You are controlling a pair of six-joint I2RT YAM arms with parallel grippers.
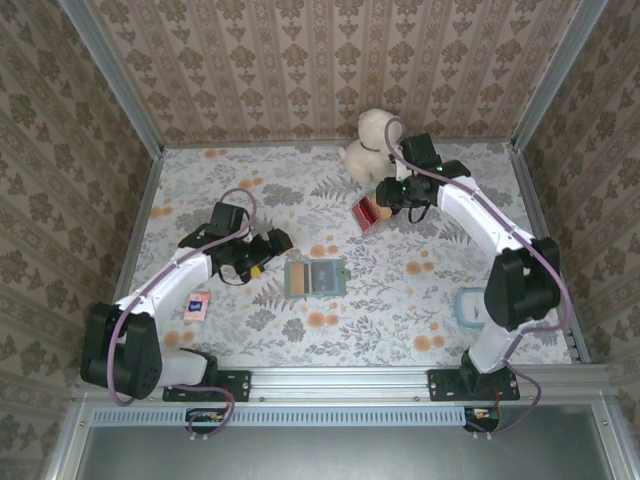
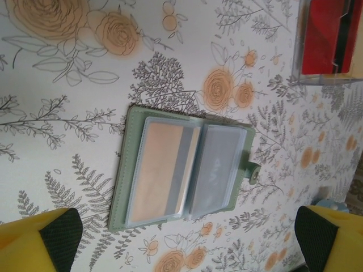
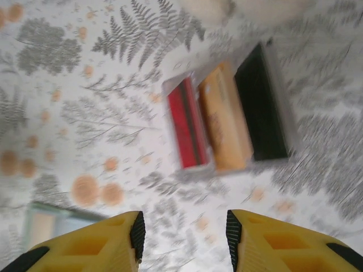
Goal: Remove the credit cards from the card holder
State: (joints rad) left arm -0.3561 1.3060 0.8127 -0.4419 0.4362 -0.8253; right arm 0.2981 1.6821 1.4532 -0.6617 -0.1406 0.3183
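Observation:
The sage-green card holder (image 1: 315, 277) lies open and flat at the table's middle. In the left wrist view the card holder (image 2: 129, 170) shows clear sleeves, with a peach credit card with a grey stripe (image 2: 159, 173) in the left sleeve and a greyish one (image 2: 218, 164) in the right. My left gripper (image 2: 187, 249) hovers open just beside it, nothing between its fingers. My right gripper (image 3: 182, 238) stands open and empty farther back, near the clear case. The left gripper (image 1: 268, 250) sits left of the holder, and the right gripper (image 1: 392, 195) is at the back right.
A clear case with red, yellow and black items in it lies under the right gripper. A cream plush toy (image 1: 372, 140) sits by the back wall. A small white-and-pink card (image 1: 197, 306) lies at the near left. A light blue container (image 1: 470, 305) sits by the right arm.

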